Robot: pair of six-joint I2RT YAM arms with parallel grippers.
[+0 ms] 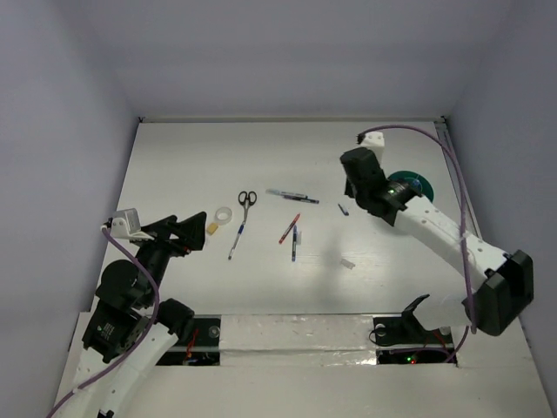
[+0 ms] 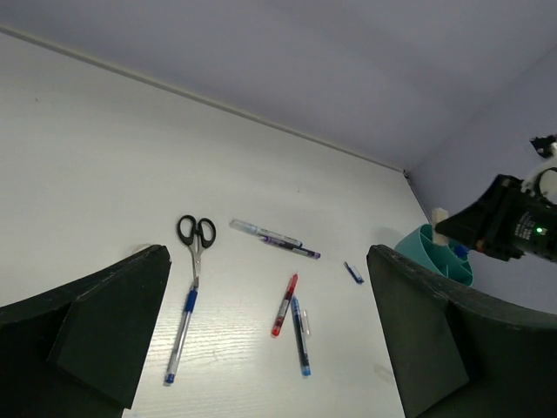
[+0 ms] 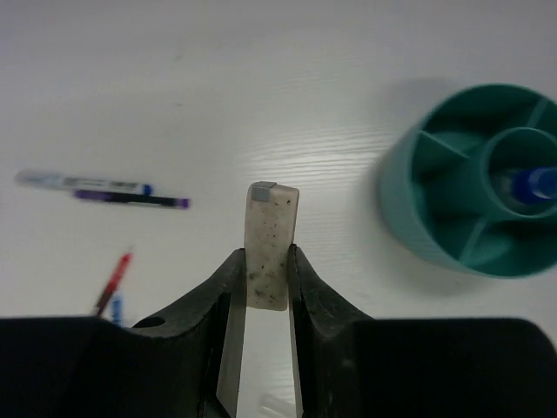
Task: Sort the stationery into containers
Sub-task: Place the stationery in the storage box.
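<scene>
**Eraser clamped in my right gripper, beside the tub**

My right gripper [image 3: 265, 292] is clenched on a speckled white eraser block [image 3: 271, 244]. The block stands up between my two fingers, with a small grey patch at its far end. Both my wrist cameras show this grasp; from above, my own arm covers the block. My right wrist camera looks down into the teal tub [image 3: 409, 235], which sits to the right of the eraser, near it but not under it. Dividers split the tub into outer compartments around a round centre well, and a blue item [image 3: 533, 185] lies in that well. From above, the tub is half hidden behind my right arm. The eraser is clear of the table [image 3: 261, 87].

My left gripper [image 1: 198, 232] is released, its fingers [image 2: 104, 322] spread wide apart. Its wrist camera looks out between them across the table. It shows the black-handled scissors [image 2: 197, 244], with a long blue pen [image 2: 181, 326] just below the blades. A clear pen [image 2: 261, 233] and a purple pen [image 2: 291, 249] lie side by side. A red pen [image 2: 284, 305] lies next to a short blue pen [image 2: 299, 335], and a small blue cap [image 2: 353, 273] lies apart from them towards the tub.

The top view shows three more things. A white ring [image 1: 224, 213] and a small yellowish block [image 1: 212, 228] lie just beyond my left fingertips. A small white piece [image 1: 347, 264] lies alone, nearer my bases.
</scene>
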